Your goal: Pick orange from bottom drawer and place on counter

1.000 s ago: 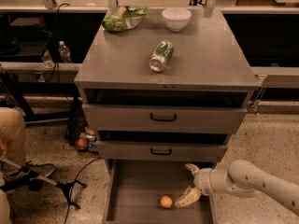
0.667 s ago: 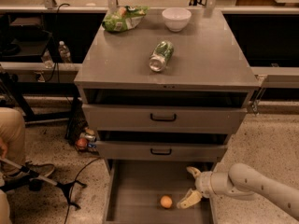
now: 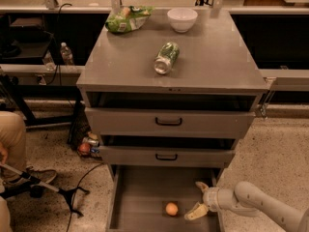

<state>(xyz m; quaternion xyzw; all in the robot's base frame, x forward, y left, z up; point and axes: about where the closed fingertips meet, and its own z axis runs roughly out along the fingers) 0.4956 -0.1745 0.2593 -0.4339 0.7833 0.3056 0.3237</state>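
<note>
The orange (image 3: 171, 209) lies on the floor of the open bottom drawer (image 3: 140, 197), near its front middle. My gripper (image 3: 198, 199) reaches in from the lower right and sits inside the drawer, just right of the orange and apart from it. Its two pale fingers (image 3: 195, 211) are spread wide, open, with nothing between them. The counter (image 3: 212, 62) is the grey top of the cabinet above.
On the counter lie a green can (image 3: 166, 57) on its side, a white bowl (image 3: 182, 19) and a green bag (image 3: 126, 18). Two shut drawers with black handles (image 3: 168, 122) overhang the bottom drawer. A person's leg (image 3: 12, 134), cables and floor clutter (image 3: 87, 146) are at left.
The arm has moved down, keeping the gripper beside the orange in the drawer. The orange has not moved.
</note>
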